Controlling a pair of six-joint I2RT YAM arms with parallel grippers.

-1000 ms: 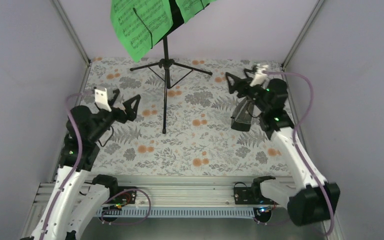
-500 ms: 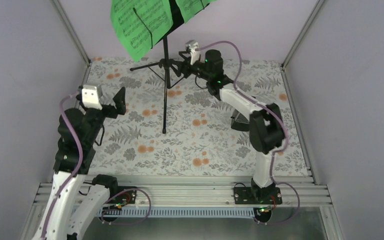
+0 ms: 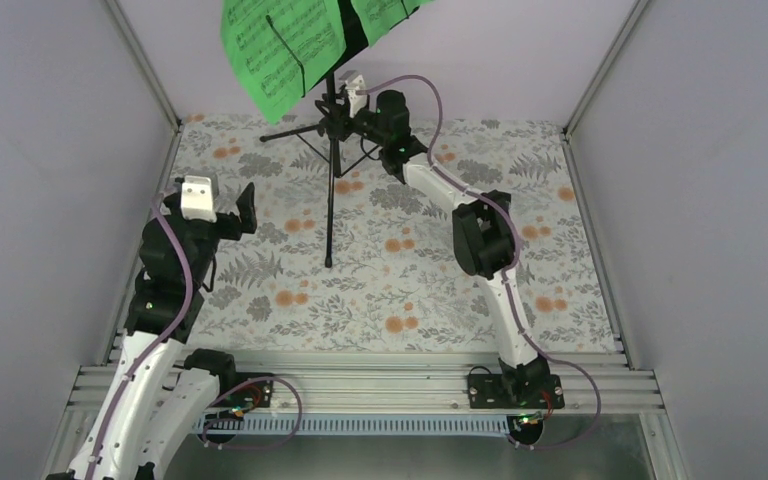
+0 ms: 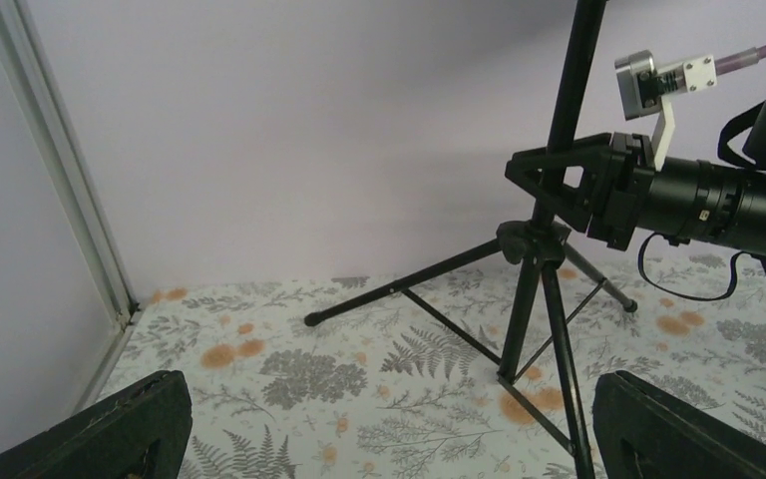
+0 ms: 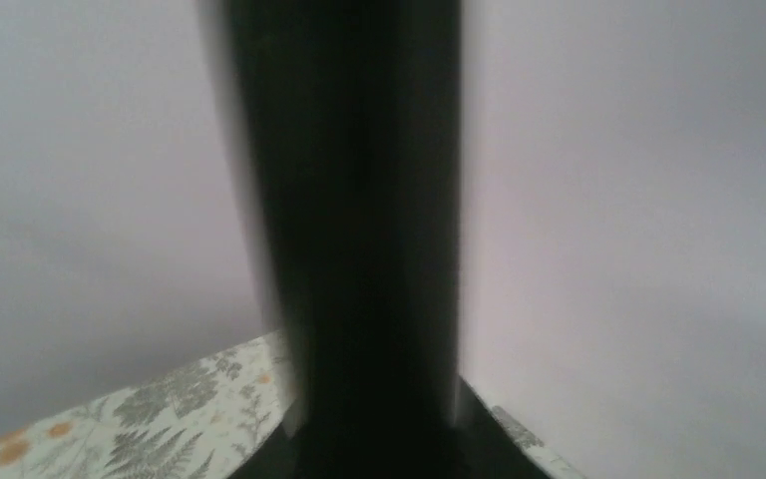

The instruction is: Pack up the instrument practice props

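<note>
Green music sheets [image 3: 280, 45] sit on the music stand [image 3: 330, 200], upright at the bench's [image 3: 410, 290] twelve o'clock; nothing looks packed. Right gripper [image 3: 342, 112] pinches its pole narrowly; left gripper [image 3: 235, 215] gapes wide at nine o'clock.

Overhead and wrist views, all onto music stand [image 3: 331, 200]

Right tool [image 4: 551, 186] swung left to music stand [image 3: 331, 200] pole, jaws narrowed around it.
</note>
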